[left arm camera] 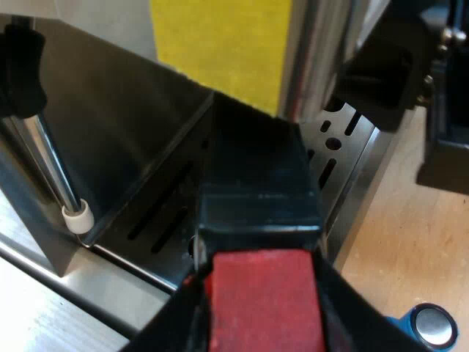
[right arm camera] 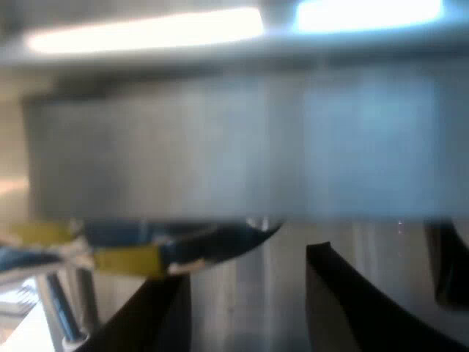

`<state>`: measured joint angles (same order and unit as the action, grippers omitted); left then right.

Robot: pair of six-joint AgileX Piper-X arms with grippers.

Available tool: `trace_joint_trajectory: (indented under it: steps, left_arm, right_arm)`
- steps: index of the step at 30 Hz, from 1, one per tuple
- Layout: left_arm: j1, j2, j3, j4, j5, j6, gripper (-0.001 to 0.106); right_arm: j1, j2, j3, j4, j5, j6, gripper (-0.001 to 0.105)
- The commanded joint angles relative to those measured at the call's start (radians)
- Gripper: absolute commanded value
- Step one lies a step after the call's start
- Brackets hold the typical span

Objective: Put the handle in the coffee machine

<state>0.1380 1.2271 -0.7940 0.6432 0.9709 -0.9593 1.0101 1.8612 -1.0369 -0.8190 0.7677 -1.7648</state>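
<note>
Red plastic sits nearest me: the red end (left arm camera: 264, 308) of the holder's handle (left arm camera: 256, 169), clamped between the two black fingers (left arm camera: 165, 326) of my left gripper (left arm camera: 262, 282), one finger on each side of it. From there the dark handle runs away from me toward the front of the espresso machine (left arm camera: 124, 125), passing above the slotted steel drip tray (left arm camera: 165, 213). The holder's metal head is hidden behind the handle, so I cannot tell whether it is seated in the machine. Beside the tray a steam wand (left arm camera: 51, 169) hangs down and ends in a white tip close to the steel. A blue tamper (left arm camera: 432, 326) rests on the wooden counter (left arm camera: 410, 242) near the tray's corner, apart from the machine. A yellow panel (left arm camera: 220, 44) shows in front of the far end of the handle. My right gripper (right arm camera: 249, 279) has its fingers (right arm camera: 352, 308) apart with nothing between them, and it is close up against a brushed metal surface (right arm camera: 234, 147). Past one finger, next to that surface, lies something yellow and blue (right arm camera: 124, 257), too blurred to name.
</note>
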Motion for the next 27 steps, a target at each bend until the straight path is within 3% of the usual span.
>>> trace_joint_trajectory:
  steps: [1, 3, 7, 13, 17, 24, 27]
  left_arm:
    - [0.0, -0.021, -0.041, -0.063, 0.158, -0.027, 0.0]
    - [0.0, -0.021, -0.041, -0.063, 0.158, -0.027, 0.0]
    - [0.0, -0.021, -0.041, -0.063, 0.158, -0.027, 0.0]
    - [0.0, -0.021, -0.041, -0.06, 0.158, -0.027, 0.0]
    - [0.0, -0.012, -0.041, -0.059, 0.158, -0.027, 0.0]
    - [0.0, 0.008, -0.041, -0.042, 0.158, -0.027, 0.0]
    - [0.0, 0.008, -0.041, -0.042, 0.158, -0.027, 0.0]
  right_arm:
    - [-0.007, 0.01, -0.017, -0.016, -0.02, -0.012, 0.039]
    - [-0.009, 0.02, -0.032, -0.016, -0.033, -0.012, 0.039]
    - [-0.009, 0.046, -0.071, -0.015, -0.058, -0.074, 0.039]
    - [-0.009, 0.05, -0.087, -0.047, 0.034, -0.074, 0.039]
    - [-0.009, 0.05, -0.087, -0.087, 0.037, -0.074, 0.039]
    - [-0.009, 0.05, -0.087, -0.105, 0.037, -0.079, 0.02]
    - [-0.009, 0.05, -0.087, -0.107, 0.037, -0.079, 0.021]
